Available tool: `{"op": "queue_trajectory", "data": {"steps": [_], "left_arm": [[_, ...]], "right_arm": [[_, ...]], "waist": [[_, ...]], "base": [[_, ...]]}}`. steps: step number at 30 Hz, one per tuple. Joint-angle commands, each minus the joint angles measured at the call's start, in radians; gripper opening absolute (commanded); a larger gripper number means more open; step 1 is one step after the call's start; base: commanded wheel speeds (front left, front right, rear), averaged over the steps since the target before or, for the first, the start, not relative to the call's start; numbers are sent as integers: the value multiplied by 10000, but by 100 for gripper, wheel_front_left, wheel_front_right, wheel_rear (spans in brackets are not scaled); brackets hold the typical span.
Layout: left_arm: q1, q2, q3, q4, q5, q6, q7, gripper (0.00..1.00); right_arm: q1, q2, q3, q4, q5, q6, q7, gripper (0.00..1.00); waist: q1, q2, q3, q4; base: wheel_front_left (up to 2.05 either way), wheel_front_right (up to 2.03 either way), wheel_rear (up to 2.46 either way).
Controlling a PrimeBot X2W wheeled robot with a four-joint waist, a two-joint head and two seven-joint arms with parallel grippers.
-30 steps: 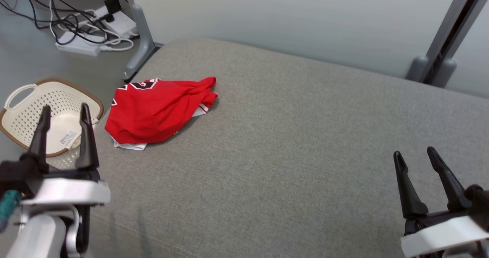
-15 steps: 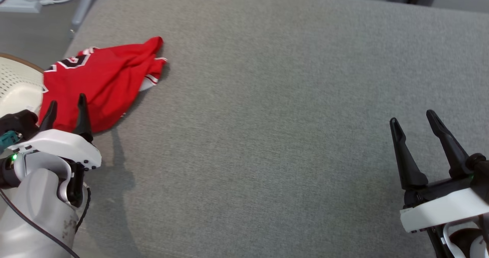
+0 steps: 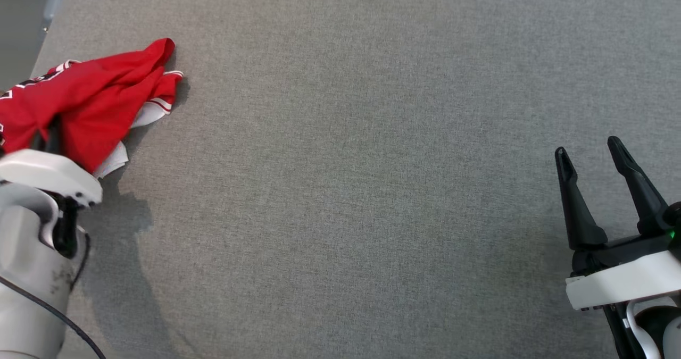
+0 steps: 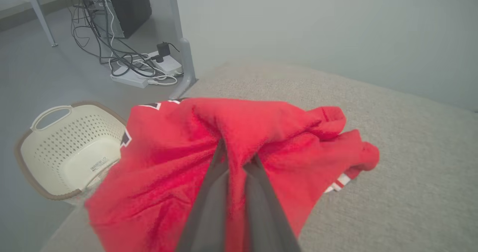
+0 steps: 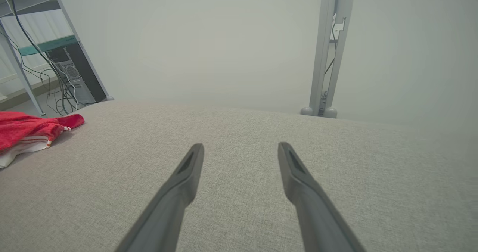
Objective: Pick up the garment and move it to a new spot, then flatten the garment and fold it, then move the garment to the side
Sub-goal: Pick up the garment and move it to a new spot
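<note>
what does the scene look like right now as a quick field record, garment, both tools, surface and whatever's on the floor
garment: red with white trim, crumpled, near the left edge of the cushion
left tool: shut on a fold of the garment
right tool: open, holding nothing, over bare cushion, well apart from the garment
surface: grey woven fabric cushion
floor: cream perforated basket beside the cushion; power strip with tangled cables further back

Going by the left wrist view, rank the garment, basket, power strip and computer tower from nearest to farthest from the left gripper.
1. Garment, pinched in the left gripper.
2. Basket, at the view's left.
3. Power strip, beyond the basket.
4. Computer tower, farthest back, at the top.
</note>
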Motion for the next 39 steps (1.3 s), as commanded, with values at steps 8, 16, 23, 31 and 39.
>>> {"op": "queue_trajectory", "data": {"steps": [8,16,23,31,39], "left_arm": [[770,545,1060,-3767,1344,870,-69,0],[3105,259,1222,-7860,2463,1706,-70,0],[5767,-47,948,-11132,2725,2487,722,0],[6807,-225,30,-13074,2865,2491,1850,0],[5644,-772,-1984,-12325,3024,1416,2633,0]], "right_arm": [[132,101,-353,167,-4,-3,-313,100],[498,250,-371,465,146,-3,-617,100],[833,344,-232,732,312,-3,-887,100],[806,384,-53,684,456,-3,-912,100],[565,391,159,917,804,-3,-1224,100]], "waist": [[0,0,-877,-121],[0,0,-1928,-587],[0,0,-2492,-1332],[0,0,-2472,-2464],[0,0,-1889,-4147]], "base": [[0,0,0],[0,0,0],[0,0,0],[0,0,0],[0,0,0]]}}
